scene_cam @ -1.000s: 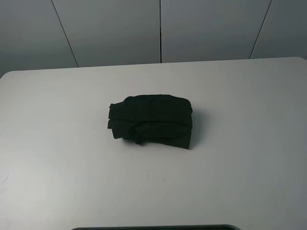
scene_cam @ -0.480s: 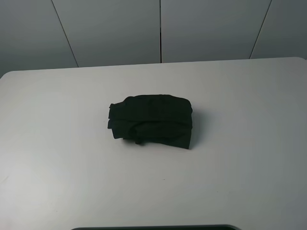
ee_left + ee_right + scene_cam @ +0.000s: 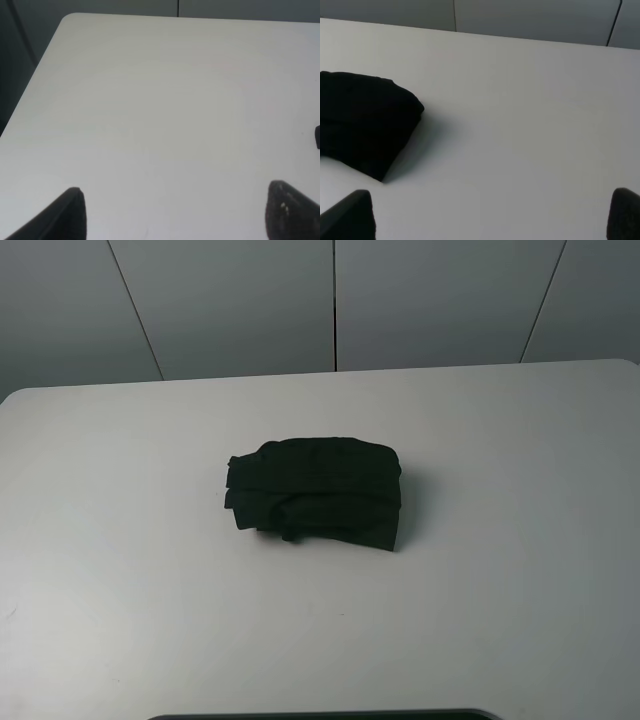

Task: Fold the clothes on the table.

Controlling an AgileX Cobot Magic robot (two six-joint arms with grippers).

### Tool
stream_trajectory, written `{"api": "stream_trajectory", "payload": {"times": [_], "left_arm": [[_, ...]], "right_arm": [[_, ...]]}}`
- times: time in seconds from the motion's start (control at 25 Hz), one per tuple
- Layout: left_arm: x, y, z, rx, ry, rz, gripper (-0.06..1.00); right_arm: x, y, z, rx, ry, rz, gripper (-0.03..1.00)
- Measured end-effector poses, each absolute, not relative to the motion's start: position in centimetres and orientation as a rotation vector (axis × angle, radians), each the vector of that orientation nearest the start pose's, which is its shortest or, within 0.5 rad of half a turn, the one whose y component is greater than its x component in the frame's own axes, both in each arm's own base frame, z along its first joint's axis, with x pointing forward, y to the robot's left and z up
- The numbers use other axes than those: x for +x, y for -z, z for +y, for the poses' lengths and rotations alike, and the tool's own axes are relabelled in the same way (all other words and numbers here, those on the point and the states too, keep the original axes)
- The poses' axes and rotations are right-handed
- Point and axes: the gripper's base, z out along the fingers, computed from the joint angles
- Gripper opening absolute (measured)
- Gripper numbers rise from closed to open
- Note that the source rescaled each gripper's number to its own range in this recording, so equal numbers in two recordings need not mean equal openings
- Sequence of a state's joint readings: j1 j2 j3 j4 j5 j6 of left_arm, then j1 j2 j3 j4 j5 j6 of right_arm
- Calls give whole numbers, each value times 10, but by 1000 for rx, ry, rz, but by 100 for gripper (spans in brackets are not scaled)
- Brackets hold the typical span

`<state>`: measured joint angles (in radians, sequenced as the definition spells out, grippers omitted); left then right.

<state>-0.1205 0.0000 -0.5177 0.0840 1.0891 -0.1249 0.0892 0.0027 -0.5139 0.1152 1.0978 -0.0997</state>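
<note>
The clothes [image 3: 315, 492] lie as a compact black folded bundle in the middle of the white table [image 3: 120, 490]; no print shows. The right wrist view also catches the clothes [image 3: 362, 120] off to one side. Neither arm appears in the exterior high view. My left gripper [image 3: 175, 212] hovers open above bare table, its two dark fingertips [image 3: 70, 215] wide apart with nothing between them. My right gripper [image 3: 490, 215] is open too, over bare table beside the bundle, holding nothing.
Grey wall panels [image 3: 330, 300] stand behind the table's far edge. A rounded table corner [image 3: 67, 20] shows in the left wrist view. A dark strip [image 3: 320, 715] lines the near edge in the exterior high view.
</note>
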Motion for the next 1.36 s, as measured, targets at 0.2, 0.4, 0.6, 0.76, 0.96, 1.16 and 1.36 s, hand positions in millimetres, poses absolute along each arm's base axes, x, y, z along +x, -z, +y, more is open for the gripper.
{"api": "stream_trajectory", "payload": {"times": [0.2,0.4,0.6,0.76,0.96,1.16,1.36], "left_arm": [[-7,-280,8,-11,52,2053,96],[-7,-280,8,-11,52,2053,96],[-7,-280,8,-11,52,2053,96],[-7,-280,8,-11,52,2053,96],[-7,-280,8,-11,52,2053,96],[-7,-280,8,-11,52,2053,96],[-7,-280,8,-11,52,2053,96]], "right_arm": [[-9,-279,9,-194,-126,2058,100],[-9,-279,9,-186,-119,2057,100],[-8,-279,7,-118,-74,2062,100],[-8,-279,7,-106,-70,2061,100],[-8,-279,7,-106,-70,2061,100],[-8,-279,7,-104,-71,2061,100],[-8,-279,7,-104,-71,2061,100]]}}
